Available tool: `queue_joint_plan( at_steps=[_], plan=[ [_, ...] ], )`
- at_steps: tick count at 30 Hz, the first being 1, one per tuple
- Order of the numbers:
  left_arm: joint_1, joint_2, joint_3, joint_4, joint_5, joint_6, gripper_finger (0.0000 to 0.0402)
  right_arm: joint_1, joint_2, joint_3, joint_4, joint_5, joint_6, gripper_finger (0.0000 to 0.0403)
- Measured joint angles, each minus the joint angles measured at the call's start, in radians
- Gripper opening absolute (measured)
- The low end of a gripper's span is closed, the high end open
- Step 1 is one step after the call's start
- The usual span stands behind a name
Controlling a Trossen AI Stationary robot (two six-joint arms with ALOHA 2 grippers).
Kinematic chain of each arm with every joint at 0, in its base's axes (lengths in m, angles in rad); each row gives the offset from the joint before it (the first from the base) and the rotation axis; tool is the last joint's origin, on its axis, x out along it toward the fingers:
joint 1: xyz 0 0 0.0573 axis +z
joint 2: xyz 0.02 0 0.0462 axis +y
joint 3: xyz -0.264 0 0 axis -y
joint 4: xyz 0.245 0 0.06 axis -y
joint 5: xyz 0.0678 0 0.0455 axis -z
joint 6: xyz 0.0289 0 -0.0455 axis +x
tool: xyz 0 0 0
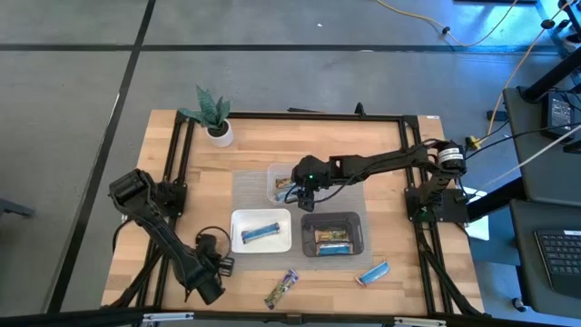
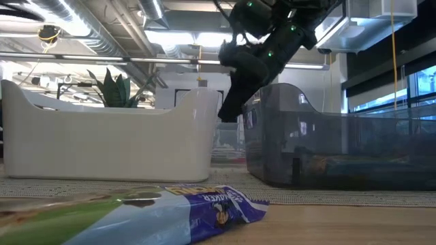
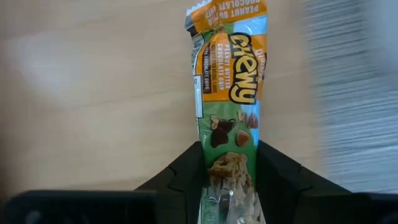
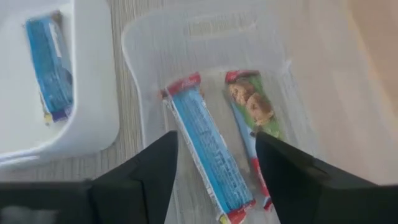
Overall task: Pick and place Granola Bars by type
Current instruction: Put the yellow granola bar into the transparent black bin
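My left gripper (image 1: 216, 265) is near the table's front left and is shut on a green and orange granola bar (image 3: 231, 93), which sticks out ahead of the fingers. My right gripper (image 1: 297, 189) hangs open over the clear tray (image 1: 275, 173). In the right wrist view its fingers stand on either side of a blue bar (image 4: 208, 149) that lies flat in the clear tray (image 4: 155, 37) beside a green and red bar (image 4: 252, 112). The gripper touches neither. In the low view it hangs above the trays (image 2: 231, 102). My left gripper pinches the bar between its two fingers, on its two long edges near one end (image 3: 231, 177). The fingers lie along the bar, whose orange end (image 3: 227, 18) points away past the fingertips. The wooden table shows behind it; I cannot tell whether the bar is clear of it.
A white tray (image 1: 238, 222) holds a blue bar (image 1: 260, 233). A black tray (image 1: 361, 238) holds brown-orange and blue bars. A green-purple bar (image 1: 282, 289) and a blue bar (image 1: 373, 272) lie loose near the front edge. A potted plant (image 1: 215, 116) stands at the far left.
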Motion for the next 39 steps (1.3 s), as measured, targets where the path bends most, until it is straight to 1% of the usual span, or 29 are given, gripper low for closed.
queue_joint_plan(
  at_steps=[3, 5, 7, 11, 13, 16, 18, 20, 22, 24, 27, 30, 33, 35, 37, 39],
  plan=[
    [-0.013, -0.04, -0.002, -0.079, 0.061, -0.004, 0.0109, 0.0, -0.029, 0.009, -0.028, 0.0, 0.0, 0.022],
    [-0.017, -0.067, 0.0, -0.118, 0.075, -0.007, 0.011, 0.0, -0.046, 0.023, -0.051, 0.0, -0.001, 0.022],
    [-0.018, -0.1, 0.0, -0.163, 0.064, -0.011, 0.0109, 0.0, -0.061, 0.039, -0.078, -0.001, 0.0, 0.022],
    [-0.016, -0.19, 0.001, -0.24, -0.009, -0.002, 0.0108, 0.003, -0.083, 0.079, -0.173, -0.036, 0.002, 0.022],
    [-0.016, -0.245, 0.001, -0.3, -0.073, -0.005, 0.0108, 0.006, -0.089, 0.107, -0.242, -0.068, 0.011, 0.022],
    [-0.015, -0.341, 0.001, -0.361, -0.217, -0.003, 0.0108, 0.021, -0.098, 0.149, -0.364, -0.078, 0.059, 0.022],
    [-0.009, -0.405, 0.001, -0.371, -0.352, 0.026, 0.0108, 0.038, -0.113, 0.166, -0.441, -0.078, 0.109, 0.022],
    [0.004, -0.461, 0.001, -0.364, -0.509, 0.097, 0.0107, 0.057, -0.136, 0.173, -0.487, -0.078, 0.177, 0.022],
    [0.027, -0.512, 0.002, -0.343, -0.642, 0.209, 0.0107, 0.079, -0.174, 0.169, -0.508, -0.078, 0.233, 0.022],
    [0.075, -0.556, 0.002, -0.295, -0.713, 0.36, 0.0107, 0.102, -0.222, 0.15, -0.502, -0.078, 0.271, 0.022],
    [0.17, -0.6, 0.016, -0.191, -0.73, 0.637, 0.0107, 0.144, -0.3, 0.108, -0.503, -0.065, 0.337, 0.022],
    [0.275, -0.61, 0.045, -0.044, -0.725, 0.949, 0.0107, 0.199, -0.39, 0.066, -0.498, 0.009, 0.398, 0.022],
    [0.379, -0.608, 0.074, 0.174, -0.683, 1.315, 0.0107, 0.259, -0.462, 0.027, -0.506, 0.071, 0.486, 0.022],
    [0.44, -0.603, 0.078, 0.354, -0.606, 1.558, 0.0107, 0.302, -0.501, 0.001, -0.506, 0.092, 0.569, 0.022],
    [0.498, -0.591, 0.078, 0.527, -0.509, 1.745, 0.0107, 0.346, -0.529, -0.02, -0.51, 0.104, 0.643, 0.022],
    [0.548, -0.574, 0.079, 0.653, -0.406, 1.872, 0.0107, 0.396, -0.542, -0.036, -0.532, 0.106, 0.712, 0.022]
  ],
)
